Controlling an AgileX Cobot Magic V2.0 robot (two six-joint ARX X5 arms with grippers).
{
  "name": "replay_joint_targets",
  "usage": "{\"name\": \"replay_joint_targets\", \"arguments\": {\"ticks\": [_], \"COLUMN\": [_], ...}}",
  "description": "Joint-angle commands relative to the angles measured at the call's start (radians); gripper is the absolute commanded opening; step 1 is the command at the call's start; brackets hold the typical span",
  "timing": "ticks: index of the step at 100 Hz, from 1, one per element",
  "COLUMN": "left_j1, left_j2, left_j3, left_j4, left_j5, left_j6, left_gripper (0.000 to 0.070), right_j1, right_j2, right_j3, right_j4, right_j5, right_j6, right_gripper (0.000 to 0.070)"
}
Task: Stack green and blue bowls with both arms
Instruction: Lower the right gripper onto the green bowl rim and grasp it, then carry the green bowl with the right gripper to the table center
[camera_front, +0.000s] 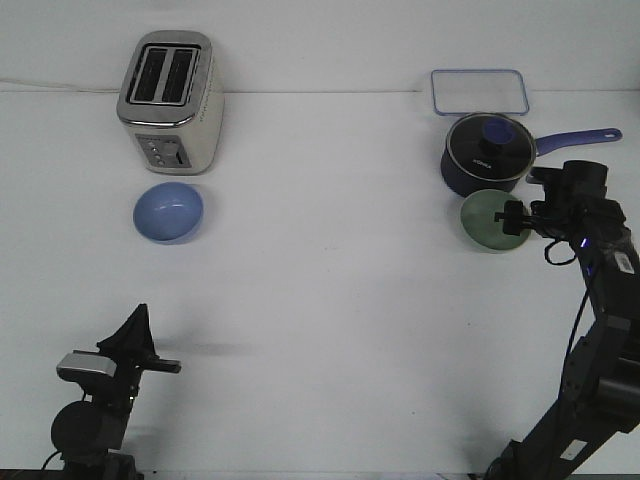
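Two bowls sit well apart on the table (330, 300), seen past bigger things: the toaster (168, 100) at ten o'clock, the saucepan (487, 152) at two. The blue bowl (168, 211) rests just in front of the toaster, mouth up. The green bowl (487, 220) touches the pan's near side, mouth up too; round, so neither has a long axis. The right gripper (512, 218) is at its rim, though I cannot tell how its jaws stand. Next calls for a firm pinch and lift. The left gripper (165, 366) waits at seven o'clock, shut and empty.
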Motion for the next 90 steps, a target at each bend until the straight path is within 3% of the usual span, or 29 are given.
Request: {"name": "replay_joint_targets", "arguments": {"ticks": [1, 15, 32, 37, 44, 45, 78, 90], "left_j1": [0.0, 0.0, 0.0, 0.0, 0.0, 0.0, 0.0, 0.0], "left_j2": [-0.002, -0.002, -0.002, -0.002, -0.002, -0.002, -0.002, -0.002], "left_j3": [-0.02, -0.02, -0.02, -0.02, -0.02, -0.02, -0.02, -0.02], "left_j4": [0.01, 0.01, 0.01, 0.01, 0.01, 0.01, 0.01, 0.01], "left_j5": [0.003, 0.003, 0.003, 0.003, 0.003, 0.003, 0.003, 0.003], "left_j6": [0.005, 0.005, 0.005, 0.005, 0.005, 0.005, 0.005, 0.005], "left_gripper": [0.0011, 0.0011, 0.0011, 0.0011, 0.0011, 0.0011, 0.0011, 0.0011], "right_j1": [-0.003, -0.003, -0.003, -0.003, -0.003, -0.003, -0.003, -0.003], "right_j2": [0.025, 0.026, 0.035, 0.039, 0.039, 0.039, 0.027, -0.015], "right_j3": [0.022, 0.022, 0.022, 0.022, 0.022, 0.022, 0.023, 0.023], "right_j4": [0.003, 0.001, -0.006, -0.012, -0.025, -0.026, -0.044, -0.072], "right_j5": [-0.003, -0.004, -0.003, -0.003, -0.003, -0.003, -0.006, -0.079], "right_j6": [-0.008, -0.007, -0.007, -0.006, -0.006, -0.007, 0.023, 0.025], "right_gripper": [0.0405, 0.0315, 0.03, 0.0213, 0.0005, 0.0, 0.0, 0.0]}}
